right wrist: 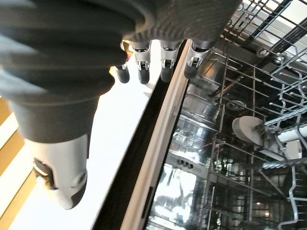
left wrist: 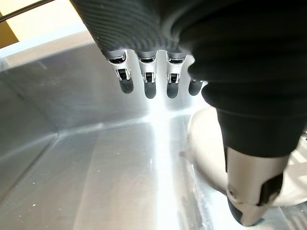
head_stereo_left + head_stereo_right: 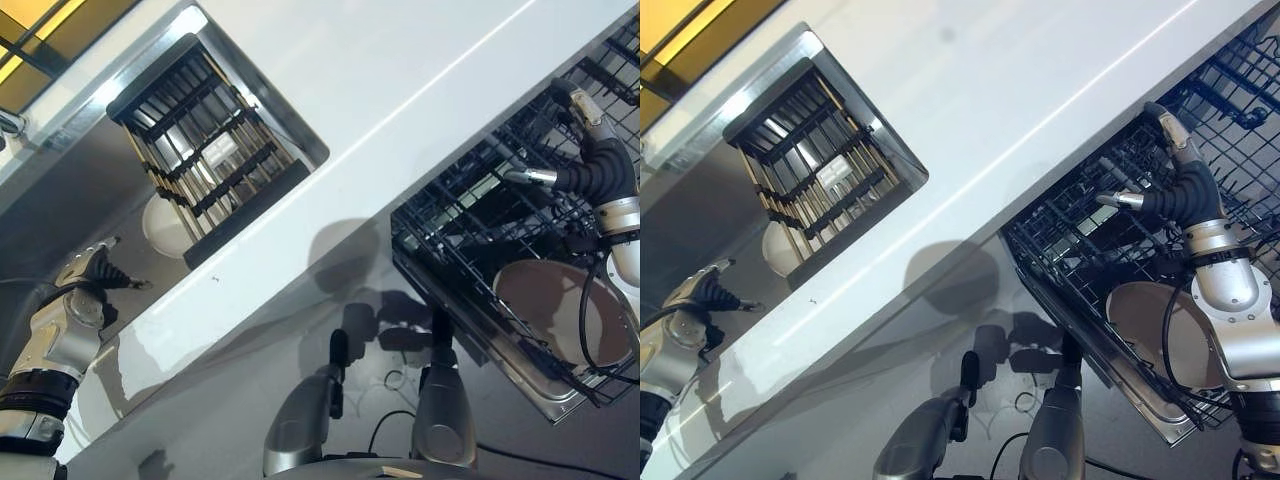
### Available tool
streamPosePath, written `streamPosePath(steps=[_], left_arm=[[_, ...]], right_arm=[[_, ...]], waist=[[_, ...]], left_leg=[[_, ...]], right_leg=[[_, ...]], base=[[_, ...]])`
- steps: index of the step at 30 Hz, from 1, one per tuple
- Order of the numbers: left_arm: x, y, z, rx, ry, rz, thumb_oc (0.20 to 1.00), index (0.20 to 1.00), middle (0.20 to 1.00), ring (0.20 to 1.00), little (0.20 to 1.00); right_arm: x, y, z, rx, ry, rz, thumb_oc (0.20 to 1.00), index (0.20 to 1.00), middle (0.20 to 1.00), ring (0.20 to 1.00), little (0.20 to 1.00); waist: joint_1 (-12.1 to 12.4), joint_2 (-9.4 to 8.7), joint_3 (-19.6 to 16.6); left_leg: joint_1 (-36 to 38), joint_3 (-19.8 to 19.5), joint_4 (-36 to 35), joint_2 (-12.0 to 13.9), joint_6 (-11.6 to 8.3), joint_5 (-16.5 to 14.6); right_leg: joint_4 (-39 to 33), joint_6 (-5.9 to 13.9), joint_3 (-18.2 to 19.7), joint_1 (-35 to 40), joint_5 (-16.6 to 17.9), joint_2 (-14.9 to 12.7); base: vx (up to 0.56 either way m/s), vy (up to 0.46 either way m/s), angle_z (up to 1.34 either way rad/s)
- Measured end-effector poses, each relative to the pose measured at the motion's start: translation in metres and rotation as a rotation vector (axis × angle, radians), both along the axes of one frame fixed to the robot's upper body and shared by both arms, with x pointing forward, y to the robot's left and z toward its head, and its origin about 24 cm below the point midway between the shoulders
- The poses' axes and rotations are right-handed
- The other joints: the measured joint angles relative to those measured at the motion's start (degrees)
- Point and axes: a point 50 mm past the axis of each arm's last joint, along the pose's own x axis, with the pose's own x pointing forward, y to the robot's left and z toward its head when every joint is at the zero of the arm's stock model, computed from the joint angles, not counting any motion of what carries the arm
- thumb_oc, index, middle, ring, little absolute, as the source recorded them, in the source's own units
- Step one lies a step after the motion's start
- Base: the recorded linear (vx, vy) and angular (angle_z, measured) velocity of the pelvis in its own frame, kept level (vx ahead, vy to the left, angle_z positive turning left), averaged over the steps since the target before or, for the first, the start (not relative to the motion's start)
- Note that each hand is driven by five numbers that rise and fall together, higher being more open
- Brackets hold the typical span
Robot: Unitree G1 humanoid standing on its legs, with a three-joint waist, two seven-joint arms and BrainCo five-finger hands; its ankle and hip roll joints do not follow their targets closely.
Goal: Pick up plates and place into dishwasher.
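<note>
White bench (image 3: 400,90) seen running diagonally across the view, stainless sink (image 2: 96,158) set into it, dark slatted drying rack (image 3: 205,150) laid over the sink, yellow-lit strip (image 3: 60,25) glimpsed beyond the far edge.

Glossy white counter (image 3: 400,90); brushed metal sink (image 2: 96,158); wire rack (image 3: 480,215).

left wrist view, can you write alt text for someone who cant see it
The robot's left hand hovers with empty, relaxed fingers inside a steel sink, just above a white plate lying on the sink bottom beside the thumb.
</note>
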Motion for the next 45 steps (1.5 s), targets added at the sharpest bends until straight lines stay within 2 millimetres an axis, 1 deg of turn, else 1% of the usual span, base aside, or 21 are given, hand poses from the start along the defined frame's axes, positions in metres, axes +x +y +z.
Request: streamPosePath(steps=[3,4,6,8,10,11,15,17,20,21,23,26,28,33,35,38,45], left_arm=[[0.012,-0.002,0.017,0.041,-0.111,0.0,1.0,1.0,1.0,1.0,1.0],[0.016,-0.002,0.028,0.07,-0.138,-0.021,1.0,1.0,1.0,1.0,1.0],[0.023,-0.006,0.042,0.113,-0.18,-0.073,1.0,1.0,1.0,1.0,1.0],[0.029,-0.011,0.058,0.168,-0.186,-0.157,1.0,1.0,1.0,1.0,1.0],[0.033,-0.02,0.074,0.249,-0.182,-0.233,1.0,1.0,1.0,1.0,1.0],[0.034,-0.023,0.078,0.291,-0.177,-0.261,1.0,1.0,1.0,1.0,1.0],[0.036,-0.028,0.078,0.385,-0.156,-0.316,1.0,1.0,1.0,1.0,1.0],[0.037,-0.032,0.08,0.441,-0.16,-0.355,1.0,1.0,1.0,1.0,1.0],[0.039,-0.039,0.083,0.463,-0.18,-0.408,1.0,1.0,1.0,1.0,1.0],[0.04,-0.042,0.081,0.48,-0.163,-0.438,1.0,1.0,1.0,1.0,1.0],[0.041,-0.05,0.073,0.54,-0.069,-0.529,1.0,1.0,1.0,1.0,1.0],[0.04,-0.054,0.06,0.517,0.113,-0.597,1.0,1.0,1.0,1.0,1.0],[0.039,-0.053,0.055,0.485,0.199,-0.596,1.0,1.0,1.0,1.0,1.0],[0.037,-0.049,0.048,0.36,0.309,-0.563,1.0,1.0,1.0,1.0,1.0],[0.036,-0.046,0.047,0.332,0.326,-0.546,1.0,1.0,1.0,1.0,1.0],[0.036,-0.045,0.05,0.331,0.313,-0.533,1.0,1.0,1.0,1.0,1.0],[0.035,-0.046,0.055,0.331,0.267,-0.507,1.0,1.0,1.0,1.0,1.0]], right_arm=[[0.003,0.006,-0.007,0.008,0.014,0.01,1.0,1.0,1.0,1.0,1.0],[0.004,0.008,-0.009,0.008,0.021,0.014,1.0,1.0,1.0,1.0,1.0],[0.006,0.013,-0.015,0.015,0.036,0.028,1.0,1.0,1.0,1.0,1.0],[0.007,0.015,-0.016,0.048,0.019,0.026,1.0,1.0,1.0,1.0,1.0],[0.007,0.016,-0.015,0.056,0.008,0.02,1.0,1.0,1.0,1.0,1.0],[0.007,0.016,-0.016,0.063,0.005,0.017,1.0,1.0,1.0,1.0,1.0],[0.01,0.02,-0.015,0.059,0.004,0.032,1.0,1.0,1.0,1.0,1.0],[0.012,0.02,-0.019,0.059,0.018,0.03,1.0,1.0,1.0,1.0,1.0],[0.014,0.021,-0.024,0.049,0.04,0.03,1.0,1.0,1.0,1.0,1.0],[0.014,0.021,-0.025,0.049,0.045,0.029,1.0,1.0,1.0,1.0,1.0],[0.015,0.023,-0.025,0.049,0.046,0.033,1.0,1.0,1.0,1.0,1.0],[0.017,0.026,-0.021,0.051,0.024,0.039,1.0,1.0,1.0,1.0,1.0],[0.019,0.029,-0.018,0.049,0.015,0.047,1.0,1.0,1.0,1.0,1.0],[0.019,0.029,-0.012,0.034,-0.001,0.047,1.0,1.0,1.0,1.0,1.0],[0.019,0.029,-0.012,0.033,0.001,0.049,1.0,1.0,1.0,1.0,1.0],[0.019,0.029,-0.012,0.031,0.002,0.05,1.0,1.0,1.0,1.0,1.0],[0.019,0.029,-0.012,0.027,0.009,0.057,1.0,1.0,1.0,1.0,1.0]], waist=[[-0.1,-1.81,0.6],[0.0,-2.63,0.8],[-0.1,-3.83,1.5],[-0.2,-5.39,2.4],[-0.3,-6.51,3.1],[-0.4,-6.79,3.2],[-1.5,-7.13,3.5],[-1.5,-7.28,3.7],[-1.3,-7.29,4.2],[-1.2,-7.27,4.4],[-1.3,-7.27,4.4],[-1.4,-7.27,4.4],[-1.4,-7.26,4.4],[-1.2,-7.08,4.5],[-1.3,-7.02,4.5],[-1.3,-6.92,4.6],[-0.5,-6.05,5.0]], left_leg=[[-1.6,0.0,1.3,0.3,-0.33,-0.3],[-2.1,0.1,1.6,0.3,-0.42,-0.3],[-2.6,0.0,2.1,0.4,-0.61,-0.5],[-3.4,0.1,2.9,0.4,-0.7,-0.6],[-4.1,0.0,3.3,0.3,-0.73,-0.6],[-4.3,0.0,3.5,0.2,-0.7,-0.7],[-5.1,0.1,4.7,0.1,-0.51,-1.4],[-6.0,0.1,5.4,0.2,-0.55,-1.7],[-7.0,0.1,5.8,0.2,-0.53,-1.8],[-7.1,0.1,5.7,0.2,-0.52,-1.9],[-7.1,0.2,5.8,0.2,-0.47,-2.0],[-7.2,0.2,5.7,0.2,-0.47,-2.1],[-7.2,0.3,5.7,0.2,-0.47,-2.1],[-7.0,0.3,5.9,0.1,-0.47,-2.1],[-6.7,0.3,5.9,0.1,-0.47,-2.1],[-6.6,0.3,5.9,0.2,-0.47,-2.1],[-6.4,0.3,5.9,0.4,-0.48,-2.1]], right_leg=[[0.4,-0.21,0.1,-1.3,0.0,0.4],[0.5,-0.35,0.1,-1.7,0.1,0.6],[0.5,-0.4,0.1,-1.9,0.1,0.8],[0.5,-0.55,0.1,-2.3,0.1,0.8],[0.4,-0.55,0.2,-2.8,0.3,0.7],[0.4,-0.59,0.3,-2.8,0.4,0.7],[0.3,-0.73,0.3,-3.0,0.5,0.7],[0.3,-0.77,0.3,-3.6,0.6,0.8],[0.3,-0.49,0.3,-4.4,0.9,0.8],[0.3,-0.47,0.2,-4.4,0.9,0.8],[0.3,-0.43,0.2,-4.5,0.9,0.8],[0.3,-0.43,0.2,-4.6,0.9,0.8],[0.3,-0.43,0.3,-4.6,0.9,0.8],[0.3,-0.41,0.3,-4.4,0.9,0.7],[0.3,-0.42,0.3,-4.1,0.9,0.7],[0.3,-0.42,0.3,-3.9,0.9,0.7],[0.4,-0.46,0.0,-3.7,0.9,0.8]], base=[[-0.01,-0.024,-0.03],[0.0,0.0,0.0],[0.0,0.0,0.0],[0.0,0.0,0.0],[0.0,0.0,0.0],[0.01,0.041,0.03],[0.0,0.025,0.01],[0.0,0.0,0.0],[0.0,0.0,0.0],[0.0,0.0,0.0],[0.0,0.0,0.0],[0.0,0.0,0.0],[0.0,0.0,0.0],[0.0,0.006,0.0],[0.0,0.0,0.0],[0.0,0.0,0.0],[-0.01,-0.016,0.0]])
